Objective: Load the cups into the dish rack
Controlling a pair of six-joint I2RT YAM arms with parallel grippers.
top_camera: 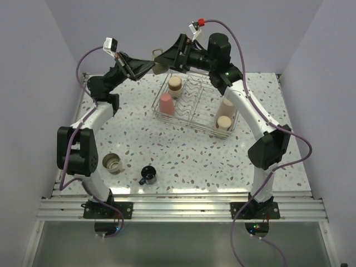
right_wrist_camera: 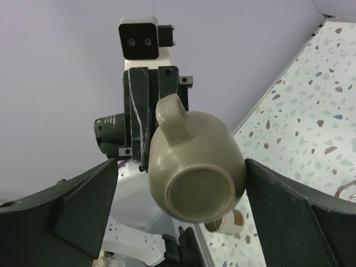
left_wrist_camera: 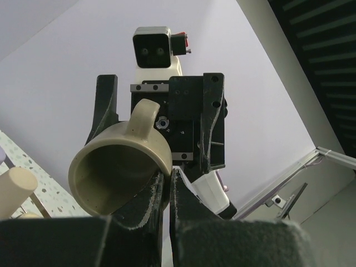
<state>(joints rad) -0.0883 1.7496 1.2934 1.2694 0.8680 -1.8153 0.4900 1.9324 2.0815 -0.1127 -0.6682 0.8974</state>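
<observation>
Handover aloft: we pinch the beige mug [left_wrist_camera: 119, 167] by its rim in our left gripper [left_wrist_camera: 167, 179], near the dish rack [top_camera: 190, 124], with our right gripper [right_wrist_camera: 181, 162] spread around it. Next, we judge, right closes before left releases.

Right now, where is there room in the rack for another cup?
The middle of the dish rack is bare, between the pink cup and the two beige cups; both ends are crowded. The table right of the black mug is bare too.
</observation>
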